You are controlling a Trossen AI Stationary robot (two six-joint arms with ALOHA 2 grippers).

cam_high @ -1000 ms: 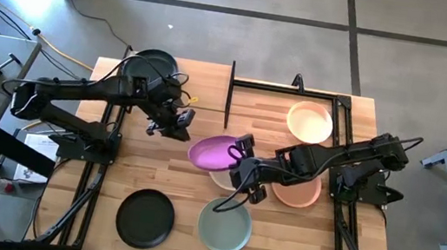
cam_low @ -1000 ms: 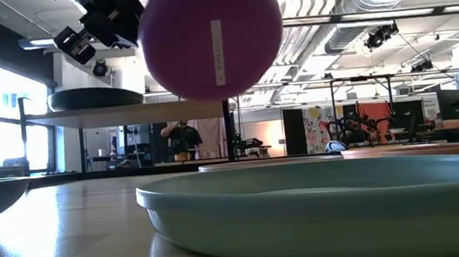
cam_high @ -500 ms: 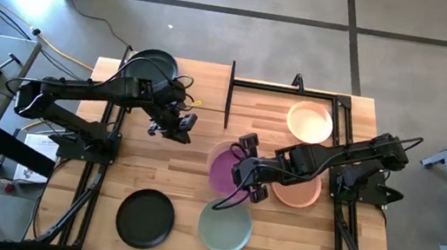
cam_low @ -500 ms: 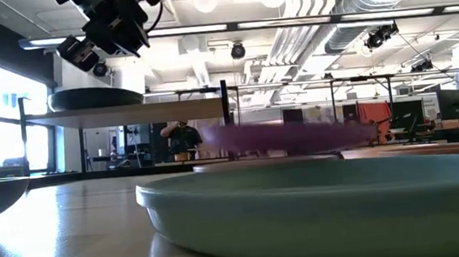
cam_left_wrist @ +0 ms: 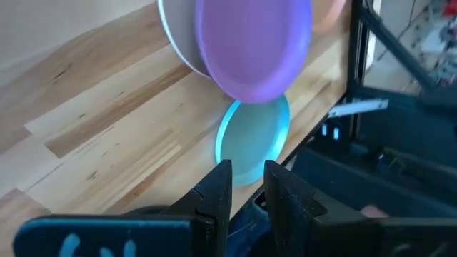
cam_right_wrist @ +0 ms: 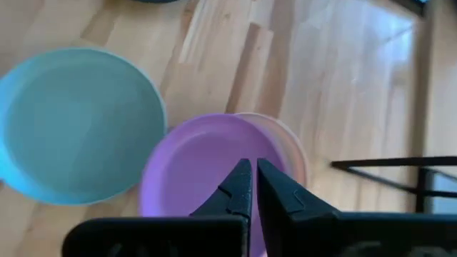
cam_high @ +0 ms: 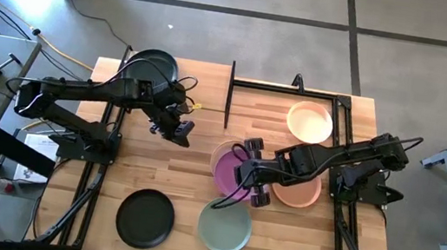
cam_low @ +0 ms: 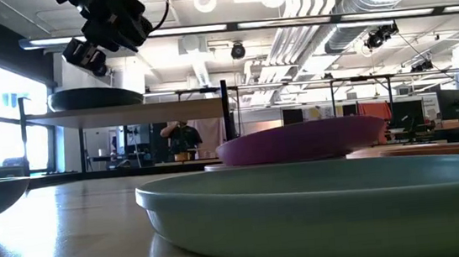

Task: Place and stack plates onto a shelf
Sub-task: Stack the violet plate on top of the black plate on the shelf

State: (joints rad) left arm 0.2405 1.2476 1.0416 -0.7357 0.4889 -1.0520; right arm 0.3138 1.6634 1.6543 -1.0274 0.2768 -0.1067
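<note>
The purple plate [cam_high: 227, 171] [cam_low: 302, 141] [cam_right_wrist: 193, 171] lies tilted on the cream plate [cam_high: 219, 148] at mid-table. My right gripper [cam_high: 244, 176] [cam_right_wrist: 251, 171] hangs over the purple plate's right side with its fingers shut. My left gripper [cam_high: 176, 129] [cam_left_wrist: 247, 187] is open, holds nothing, and hovers high [cam_low: 110, 26] near the shelf [cam_low: 169, 111]. One black plate [cam_high: 151, 67] [cam_low: 96, 97] rests on the shelf. The sage green plate [cam_high: 224, 228] and another black plate [cam_high: 146, 217] lie near the table's near edge. My right gripper comes level from the table's right, and its shut fingers [cam_right_wrist: 239, 182] lie over the purple plate's inside [cam_right_wrist: 214, 153]. The plate's nearer rim is hidden by the gripper, and I cannot tell whether the fingers touch the plate.
A beige plate [cam_high: 309, 121] sits at the far right. A terracotta plate [cam_high: 301, 196] lies under the right arm. Black upright bars [cam_high: 230, 91] stand at mid-table by the far edge. Bare tabletop [cam_high: 148, 163] lies between the left gripper and the near black plate.
The purple plate stood nearly upright at the right gripper a second ago, its underside facing the near edge. It has since dropped at a tilt onto the cream plate. The right gripper has shifted a little toward the near-right. The left gripper has stayed about where it was.
</note>
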